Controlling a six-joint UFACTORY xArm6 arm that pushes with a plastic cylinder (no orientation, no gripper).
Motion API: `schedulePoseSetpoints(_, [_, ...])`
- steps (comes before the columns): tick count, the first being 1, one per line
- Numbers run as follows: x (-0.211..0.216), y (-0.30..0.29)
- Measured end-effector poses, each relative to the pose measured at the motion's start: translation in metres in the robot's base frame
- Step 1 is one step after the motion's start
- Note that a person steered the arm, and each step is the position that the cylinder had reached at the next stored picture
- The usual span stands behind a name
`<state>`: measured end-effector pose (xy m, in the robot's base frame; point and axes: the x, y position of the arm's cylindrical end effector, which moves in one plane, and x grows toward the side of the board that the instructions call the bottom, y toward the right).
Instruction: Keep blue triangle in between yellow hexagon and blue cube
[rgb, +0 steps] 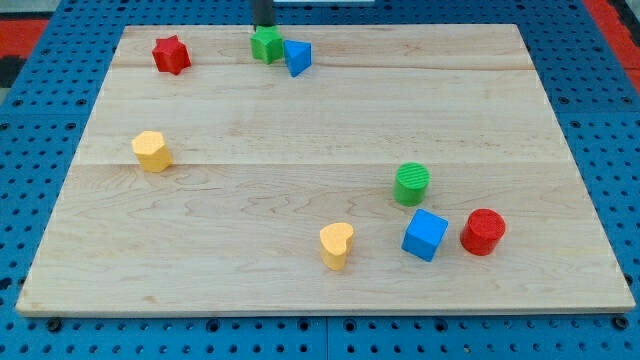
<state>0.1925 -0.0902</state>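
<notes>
The blue triangle (297, 57) lies near the view's top, touching a green star-like block (266, 44) on its left. The yellow hexagon (151, 151) sits at the view's left, mid-height. The blue cube (425, 235) sits at the lower right. My tip (262, 26) is at the board's top edge, just above the green block and up-left of the blue triangle. The triangle is far from both the hexagon and the cube.
A red star (171, 54) lies at the top left. A green cylinder (411, 185) stands just above the blue cube. A red cylinder (483, 232) is right of the cube. A yellow heart (336, 245) lies left of the cube. The wooden board (320, 120) rests on a blue pegboard.
</notes>
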Motion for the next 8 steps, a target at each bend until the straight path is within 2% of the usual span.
schedulePoseSetpoints(1, [0.0,0.003])
schedulePoseSetpoints(4, [0.005,0.062])
schedulePoseSetpoints(6, [0.005,0.052])
schedulePoseSetpoints(7, [0.011,0.055])
schedulePoseSetpoints(8, [0.041,0.056])
